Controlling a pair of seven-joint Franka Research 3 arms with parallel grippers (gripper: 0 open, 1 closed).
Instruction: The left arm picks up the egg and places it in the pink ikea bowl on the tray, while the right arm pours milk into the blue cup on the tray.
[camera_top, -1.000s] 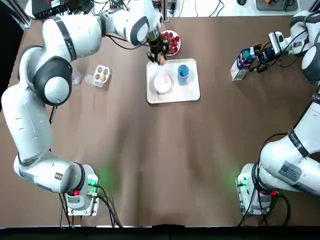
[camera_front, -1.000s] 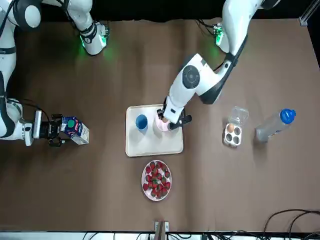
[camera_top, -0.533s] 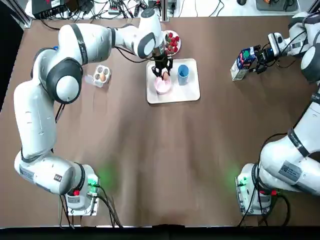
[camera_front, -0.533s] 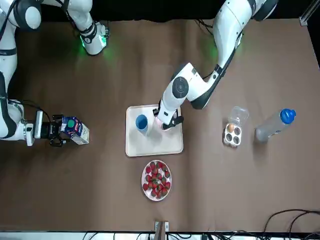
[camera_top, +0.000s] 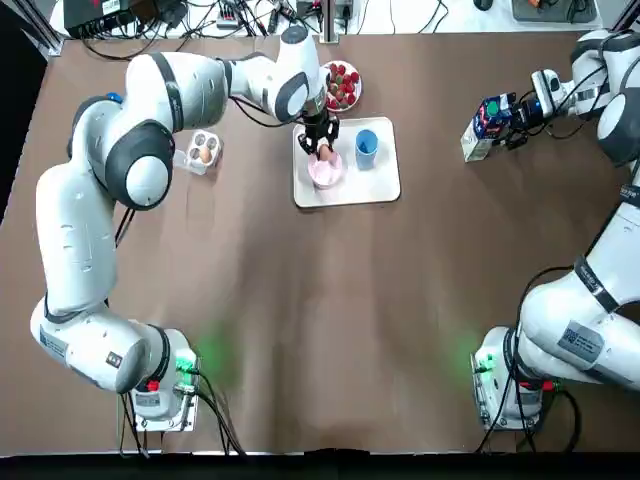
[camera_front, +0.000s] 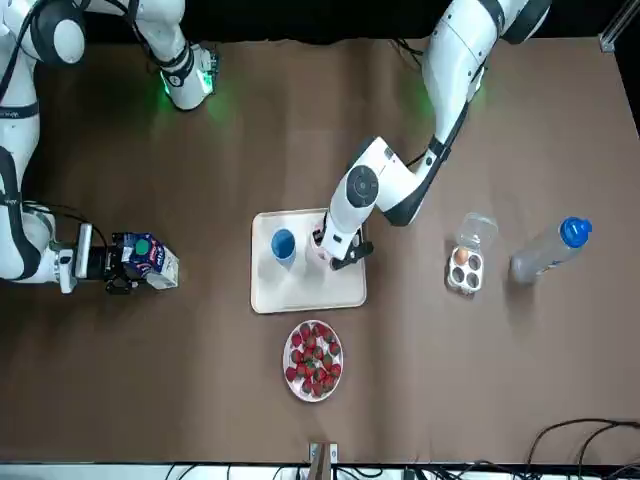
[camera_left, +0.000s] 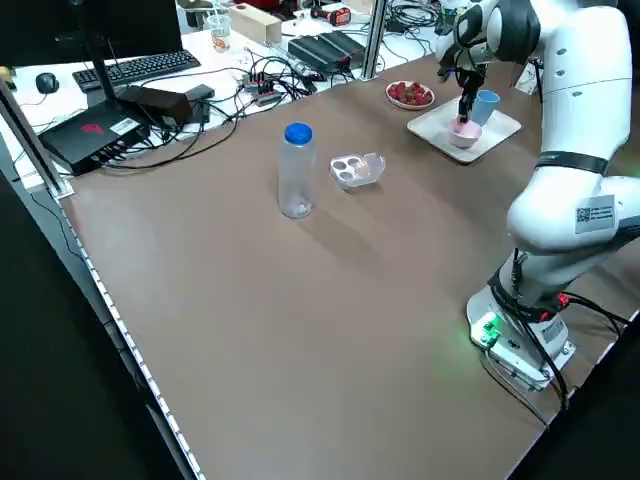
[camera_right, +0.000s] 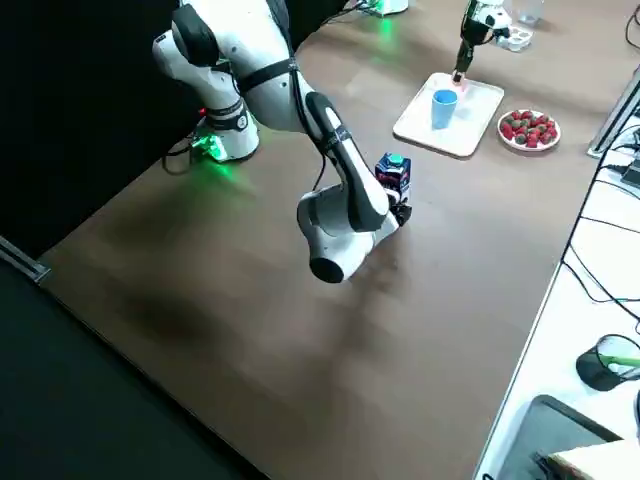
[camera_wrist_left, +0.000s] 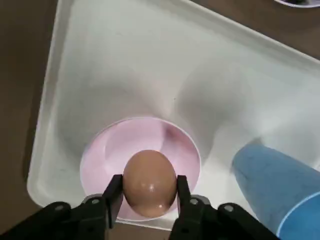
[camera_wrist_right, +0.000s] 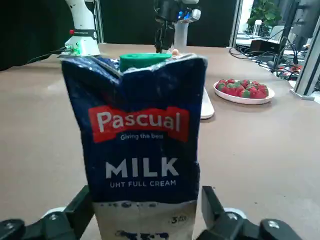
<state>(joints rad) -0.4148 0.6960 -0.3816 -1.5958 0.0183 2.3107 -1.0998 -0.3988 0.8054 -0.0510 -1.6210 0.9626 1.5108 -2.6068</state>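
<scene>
Near the upper middle of the top view, the left gripper (camera_top: 321, 148) has come from the tray's (camera_top: 372, 182) top edge, where it was a second ago, to just over the pink bowl (camera_top: 325, 172). It pinches the egg (camera_top: 324, 153). The blue cup (camera_top: 366, 143) stands beside the bowl on the tray. A plate of strawberries (camera_top: 341, 84) lies just above the tray, and an egg carton (camera_top: 203, 151) lies to its left. At the upper right, the right gripper (camera_top: 515, 113) clasps the milk carton (camera_top: 485, 120), which stands on the table (camera_top: 300, 300) where it stood before, well apart from the tray.

From the front, the left arm's wrist covers most of the bowl at the frame's middle. A water bottle (camera_front: 548, 250) stands at the right, past the egg carton.

On the left wrist view, both fingers (camera_wrist_left: 114, 192) press the egg's sides above the bowl's hollow. Whether it touches the bowl cannot be told.

On the right wrist view, the fingers grip the upright carton's base on both sides. The carton fills the middle of the frame and hides most of the tray behind it.
</scene>
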